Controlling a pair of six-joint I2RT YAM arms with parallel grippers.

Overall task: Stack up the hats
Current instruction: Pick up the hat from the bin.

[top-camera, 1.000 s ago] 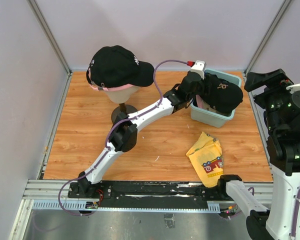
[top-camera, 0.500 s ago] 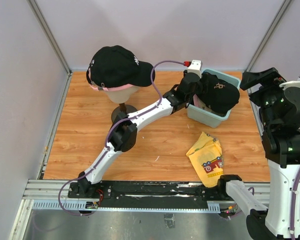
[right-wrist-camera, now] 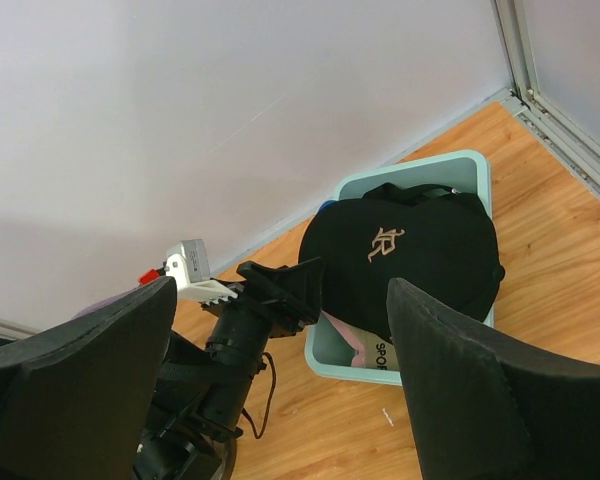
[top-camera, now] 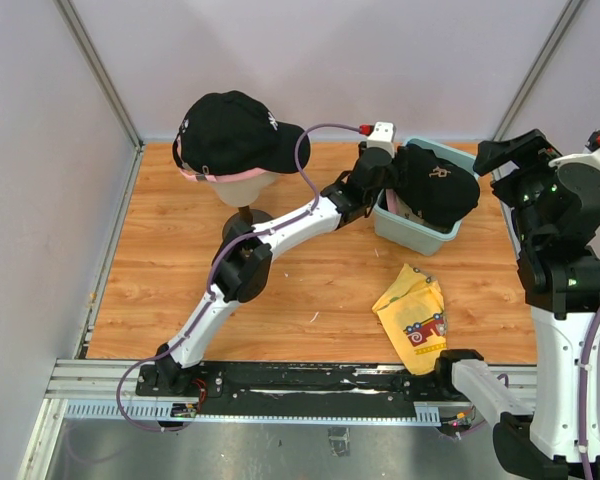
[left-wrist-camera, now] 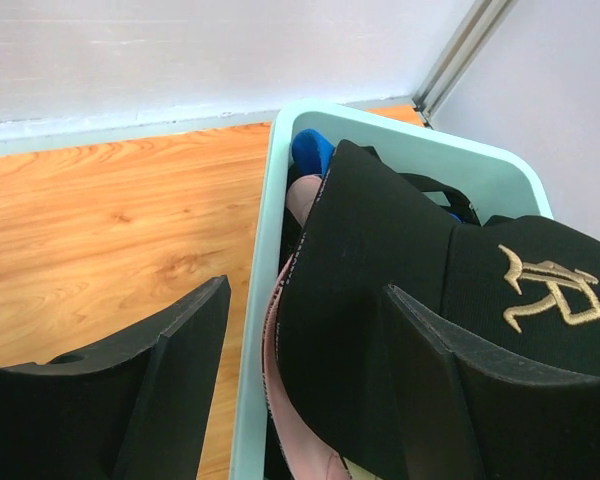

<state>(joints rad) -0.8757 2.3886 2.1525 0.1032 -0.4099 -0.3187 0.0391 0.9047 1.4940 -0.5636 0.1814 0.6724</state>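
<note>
A black hat with a gold logo (top-camera: 436, 186) (left-wrist-camera: 540, 290) (right-wrist-camera: 400, 255) lies on top of a pale teal bin (top-camera: 412, 232) (left-wrist-camera: 255, 300). A pink brim (left-wrist-camera: 280, 400) and a bright blue hat (left-wrist-camera: 312, 150) show under it. Another black hat (top-camera: 230, 128) sits on the cream mannequin head (top-camera: 242, 187), with a pink edge (top-camera: 193, 176) beneath it. My left gripper (top-camera: 381, 193) (left-wrist-camera: 305, 290) is open at the bin's left rim, one finger outside the wall and the other over the black brim. High at the right, my right gripper (top-camera: 520, 152) (right-wrist-camera: 280, 290) is open and holds nothing.
A yellow cloth with red print (top-camera: 416, 314) lies on the wooden floor in front of the bin. The mannequin's dark stand (top-camera: 242, 222) is beside the left arm's forearm. Walls and metal posts close in the back and sides.
The left gripper has drawn back a little toward the bin's left rim and its jaws have widened. The bin and cap shifted slightly left. The right arm has turned and lowered.
</note>
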